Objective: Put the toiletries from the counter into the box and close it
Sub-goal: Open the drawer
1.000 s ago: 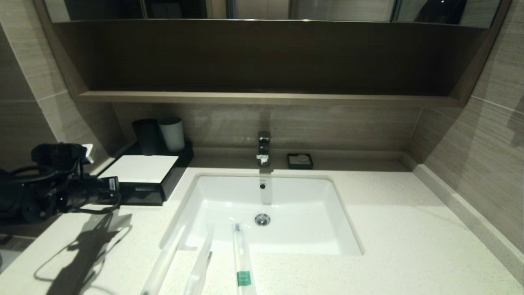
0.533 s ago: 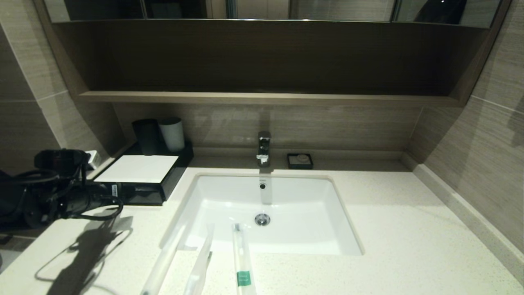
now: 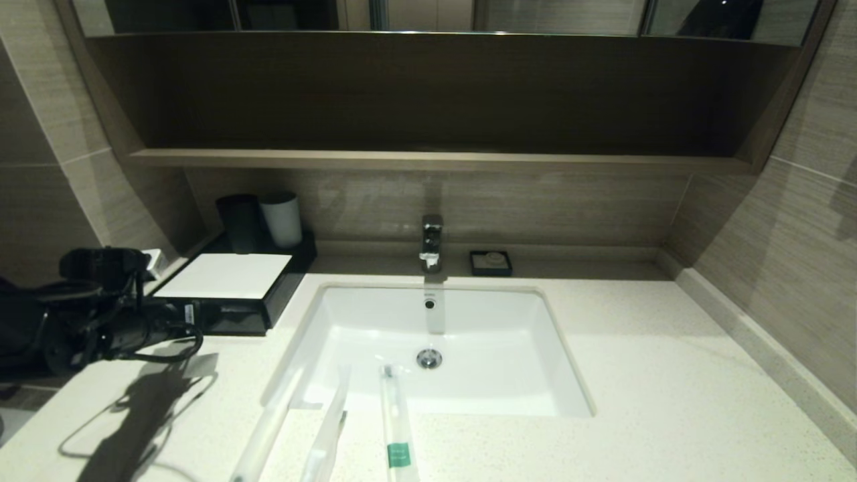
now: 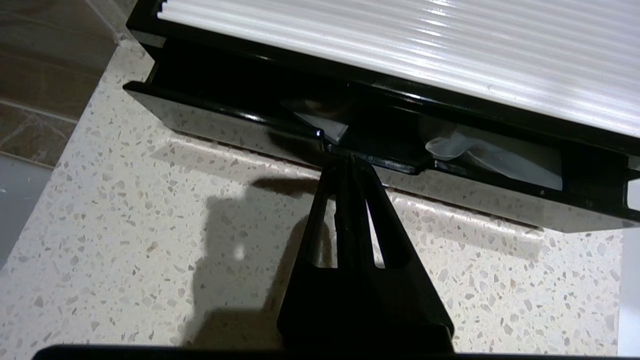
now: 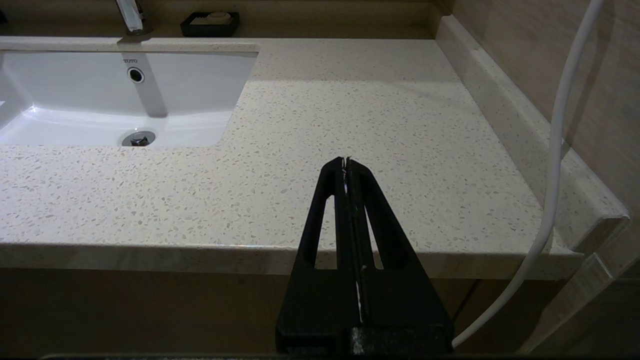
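We are at a bathroom vanity, a pale speckled counter (image 3: 636,375) around a white sink (image 3: 435,348), with a wooden shelf (image 3: 435,159) above. Over the last second our left gripper (image 4: 350,162) has moved down a little at the box (image 3: 231,288) at the rear left, fingers pressed together and holding nothing. In the left wrist view its tip sits at the front lip of the drawer (image 4: 380,160), which stands partly out with white packets inside. We judge the drawer is being hooked open and needs more travel. The three toiletries (image 3: 395,422) lie at the near edge of the counter, their tips over the sink. Our right gripper (image 5: 347,162), fingers together, idles off the right front edge.
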You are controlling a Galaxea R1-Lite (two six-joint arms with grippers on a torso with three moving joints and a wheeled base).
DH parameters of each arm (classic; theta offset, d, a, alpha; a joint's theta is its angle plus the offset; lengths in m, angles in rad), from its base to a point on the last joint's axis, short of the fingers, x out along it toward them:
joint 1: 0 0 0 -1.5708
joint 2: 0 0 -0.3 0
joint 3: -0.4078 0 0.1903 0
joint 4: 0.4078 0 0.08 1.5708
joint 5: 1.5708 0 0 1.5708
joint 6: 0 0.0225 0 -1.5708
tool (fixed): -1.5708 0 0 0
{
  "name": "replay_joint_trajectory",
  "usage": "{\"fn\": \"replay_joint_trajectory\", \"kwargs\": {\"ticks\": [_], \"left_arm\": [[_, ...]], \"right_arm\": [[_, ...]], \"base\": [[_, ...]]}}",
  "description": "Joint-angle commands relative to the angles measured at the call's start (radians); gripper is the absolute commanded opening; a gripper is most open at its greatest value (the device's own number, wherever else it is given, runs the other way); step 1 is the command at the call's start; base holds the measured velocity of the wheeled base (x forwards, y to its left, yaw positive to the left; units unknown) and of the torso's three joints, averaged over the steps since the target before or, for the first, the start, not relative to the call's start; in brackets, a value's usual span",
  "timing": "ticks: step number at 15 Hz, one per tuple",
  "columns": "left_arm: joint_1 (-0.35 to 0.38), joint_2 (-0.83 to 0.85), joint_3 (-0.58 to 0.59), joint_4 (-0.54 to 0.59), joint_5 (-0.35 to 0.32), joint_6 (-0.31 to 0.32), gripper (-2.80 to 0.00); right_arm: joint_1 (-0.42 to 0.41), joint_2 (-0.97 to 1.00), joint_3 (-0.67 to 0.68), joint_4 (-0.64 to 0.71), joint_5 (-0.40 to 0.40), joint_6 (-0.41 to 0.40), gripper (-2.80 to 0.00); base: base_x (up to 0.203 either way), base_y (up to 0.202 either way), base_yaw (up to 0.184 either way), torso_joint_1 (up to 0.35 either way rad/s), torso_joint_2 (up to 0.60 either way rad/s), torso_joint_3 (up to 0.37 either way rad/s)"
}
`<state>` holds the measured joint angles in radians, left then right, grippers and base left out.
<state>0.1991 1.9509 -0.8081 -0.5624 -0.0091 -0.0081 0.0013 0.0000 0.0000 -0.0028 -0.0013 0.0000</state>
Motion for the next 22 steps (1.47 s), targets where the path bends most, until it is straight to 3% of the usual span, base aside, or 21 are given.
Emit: {"fn": "replay_joint_trajectory", "kwargs": {"ticks": [1,18,22], "left_arm": [[0.000,0.018,0.001,-0.038,0.000,-0.001,-2.80],[0.000,0.054,0.009,-0.073,-0.035,0.024,-2.80],[0.000,0.071,0.017,-0.134,-0.037,0.025,-2.80]], "right_arm": [[0.000,-0.002,0.002,0.000,0.000,0.000,-2.80],[0.000,-0.002,0.002,0.000,0.000,0.000,-2.80],[0.000,-0.002,0.002,0.000,0.000,0.000,-2.80]], "base": [[0.000,0.000,0.000,0.000,0.00,0.000],[0.000,0.000,0.000,0.000,0.00,0.000],[0.000,0.000,0.000,0.000,0.00,0.000]]}}
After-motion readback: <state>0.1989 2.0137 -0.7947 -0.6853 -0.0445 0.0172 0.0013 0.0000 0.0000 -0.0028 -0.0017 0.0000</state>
